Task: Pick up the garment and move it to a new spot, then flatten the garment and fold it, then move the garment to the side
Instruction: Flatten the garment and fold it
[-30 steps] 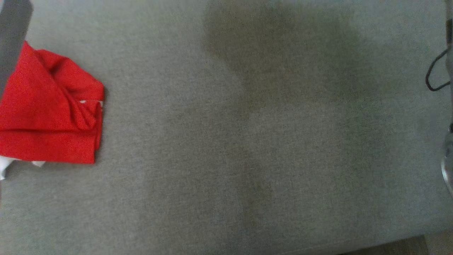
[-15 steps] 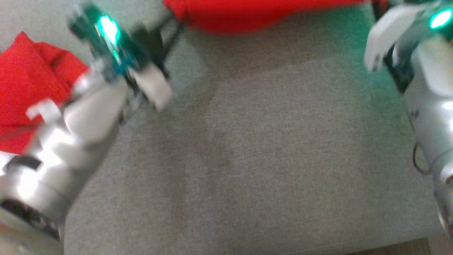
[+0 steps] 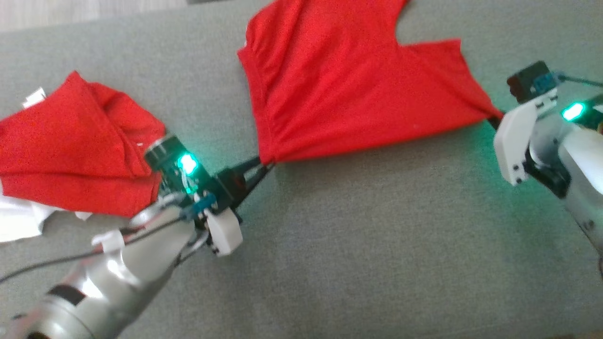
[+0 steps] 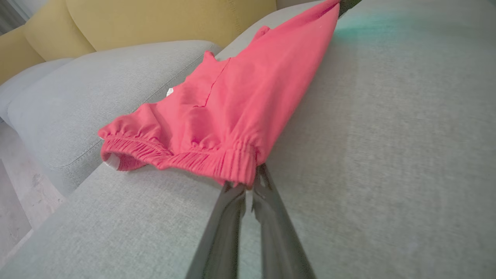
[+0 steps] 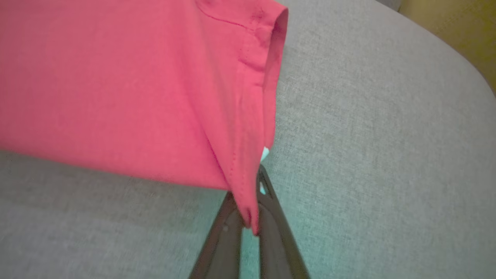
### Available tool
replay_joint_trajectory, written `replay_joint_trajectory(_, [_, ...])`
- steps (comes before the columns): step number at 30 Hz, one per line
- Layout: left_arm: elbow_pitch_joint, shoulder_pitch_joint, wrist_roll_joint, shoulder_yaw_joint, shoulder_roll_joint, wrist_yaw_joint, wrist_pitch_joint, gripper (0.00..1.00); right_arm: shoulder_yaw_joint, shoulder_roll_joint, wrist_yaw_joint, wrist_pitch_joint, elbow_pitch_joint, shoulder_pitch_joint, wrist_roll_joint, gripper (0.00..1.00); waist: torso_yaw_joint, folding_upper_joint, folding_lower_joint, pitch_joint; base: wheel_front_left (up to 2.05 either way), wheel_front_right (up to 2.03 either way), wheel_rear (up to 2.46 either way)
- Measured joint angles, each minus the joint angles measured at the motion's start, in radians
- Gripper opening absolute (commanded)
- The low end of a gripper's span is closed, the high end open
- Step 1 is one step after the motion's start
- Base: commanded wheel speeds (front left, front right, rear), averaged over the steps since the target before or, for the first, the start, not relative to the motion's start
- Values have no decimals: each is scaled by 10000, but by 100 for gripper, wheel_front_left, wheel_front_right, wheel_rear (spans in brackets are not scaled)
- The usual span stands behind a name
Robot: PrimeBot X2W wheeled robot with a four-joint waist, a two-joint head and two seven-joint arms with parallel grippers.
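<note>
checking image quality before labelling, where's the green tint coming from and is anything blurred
Head view: green wrist lights tint the grey cushion, strongest by the right arm; left forearm is soft. Left wrist view: green cast near the garment's far end, fingers blurred. Right wrist view: teal glow around the fingers, garment stitching sharp.

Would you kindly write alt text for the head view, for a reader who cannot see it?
A red garment is stretched over a grey cushion, the left claw pinching its lower left corner and the right claw its right corner. A folded red garment lies at the left, over a white cloth.
</note>
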Motion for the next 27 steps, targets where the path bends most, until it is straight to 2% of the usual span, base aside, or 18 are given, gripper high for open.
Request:
replay_joint_trajectory(7, [-380,1227,-384,-90,2,372,4,0,1333,-1430,0,1170,-1948,835,1929,0,-42,0,-1,-1002,0,0,0])
replay_joint_trajectory(12, [-1080,2320,-756,-282,161,535,336,0,1812,-2341,0,1852,-3158,1623,2964,0,-128,0,-1,-1756,0,0,0])
replay_joint_trajectory(13, [-1080,2320,-756,-282,161,535,336,0,1812,-2341,0,1852,-3158,1623,2964,0,-128,0,-1,-1756,0,0,0])
replay_joint_trajectory(14, [-1488,2738,-915,-334,270,617,527,0,1870,-2679,0,2048,-3630,1934,3304,0,-177,0,-1,-2006,0,0,0])
replay_joint_trajectory(17, [-1925,3062,-1030,-385,387,736,717,0,1877,-3007,0,2205,-4086,2211,3616,0,-225,0,-1,-2198,0,0,0])
replay_joint_trajectory(20, [-2752,3315,-1172,-376,568,1112,1007,0,1755,-3551,0,2316,-4874,2600,3812,0,-246,0,-1,-2331,0,0,0])
replay_joint_trajectory(27, [-3386,3165,-1310,-2,815,1532,1241,0,765,-3590,0,1858,-5164,2544,3415,0,-105,0,2,-2004,0,0,0])
